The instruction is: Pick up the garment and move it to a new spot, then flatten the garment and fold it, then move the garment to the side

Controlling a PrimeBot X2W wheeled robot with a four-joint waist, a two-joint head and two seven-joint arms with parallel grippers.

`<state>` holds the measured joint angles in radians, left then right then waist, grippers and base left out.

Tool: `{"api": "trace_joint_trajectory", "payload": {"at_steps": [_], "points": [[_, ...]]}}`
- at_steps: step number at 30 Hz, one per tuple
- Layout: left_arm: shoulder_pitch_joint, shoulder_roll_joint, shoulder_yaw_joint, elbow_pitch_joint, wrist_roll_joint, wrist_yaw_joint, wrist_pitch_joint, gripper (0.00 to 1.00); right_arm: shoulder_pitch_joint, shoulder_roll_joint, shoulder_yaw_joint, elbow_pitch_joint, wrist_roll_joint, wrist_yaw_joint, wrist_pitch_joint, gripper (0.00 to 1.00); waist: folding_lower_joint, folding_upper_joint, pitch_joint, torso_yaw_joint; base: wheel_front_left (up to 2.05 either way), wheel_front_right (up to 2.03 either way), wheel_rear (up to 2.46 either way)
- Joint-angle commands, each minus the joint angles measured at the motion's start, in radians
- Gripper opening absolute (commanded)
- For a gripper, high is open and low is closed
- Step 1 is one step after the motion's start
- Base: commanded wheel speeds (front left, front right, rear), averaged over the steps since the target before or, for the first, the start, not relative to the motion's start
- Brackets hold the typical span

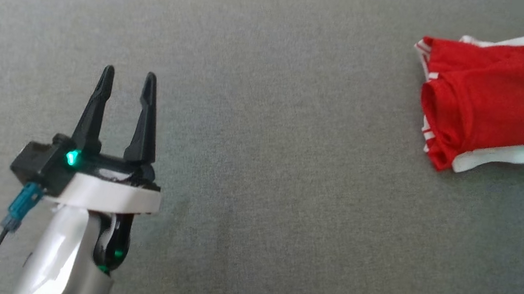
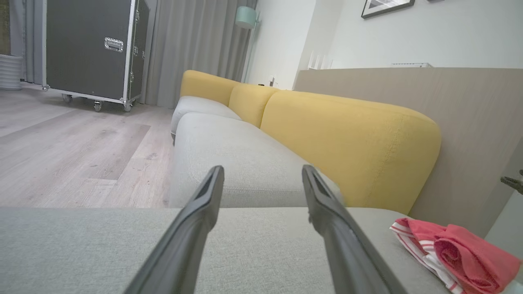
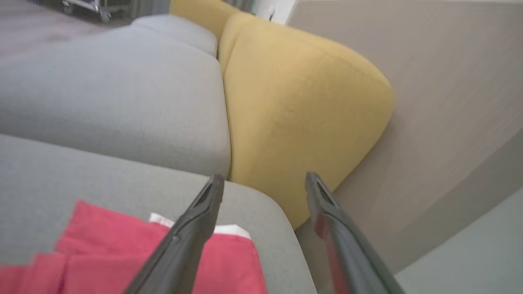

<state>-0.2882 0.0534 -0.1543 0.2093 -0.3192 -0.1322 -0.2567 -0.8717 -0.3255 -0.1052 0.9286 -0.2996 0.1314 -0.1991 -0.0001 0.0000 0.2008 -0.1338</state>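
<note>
Right fingers [image 3: 192,228] hover parted at the garment's [image 1: 489,97] edge, left fingers [image 1: 92,113] well away.

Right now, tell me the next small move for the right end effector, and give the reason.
Probably lift the right end effector straight up and clear. The garment lies in a compact fold at the right end of the grey cushion, and the jaws stand open just above the fabric, holding nothing, so the placing looks done.
</note>
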Motion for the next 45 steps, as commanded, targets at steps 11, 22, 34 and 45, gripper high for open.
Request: {"api": "trace_joint_trajectory", "payload": {"at_steps": [11,22,34,45], "points": [[0.084,0.001,0.096,-0.056,-0.004,0.002,-0.005,1.0,0.101,0.24,0.035,-0.233,0.2,-0.001,-0.05,1.0,0.0001,0.0,-0.141,0.025,0.0,0.0,0.0],[0.146,-0.003,0.111,-0.071,-0.027,0.003,-0.005,1.0,0.386,0.275,0.129,-0.418,0.44,-0.001,-0.056,1.0,0.0001,0.0,-0.176,0.053,0.0,0.0,0.0],[0.177,-0.003,0.094,-0.041,-0.028,0.045,-0.005,1.0,0.614,0.275,0.172,-0.514,0.486,-0.001,-0.062,1.0,0.0001,0.0,-0.17,0.085,0.0,0.0,0.0],[0.192,-0.003,0.118,-0.056,-0.092,0.048,-0.005,1.0,0.628,0.275,0.189,-0.543,0.493,-0.001,-0.063,1.0,0.0001,0.0,-0.182,0.085,0.0,0.0,0.0]]}}
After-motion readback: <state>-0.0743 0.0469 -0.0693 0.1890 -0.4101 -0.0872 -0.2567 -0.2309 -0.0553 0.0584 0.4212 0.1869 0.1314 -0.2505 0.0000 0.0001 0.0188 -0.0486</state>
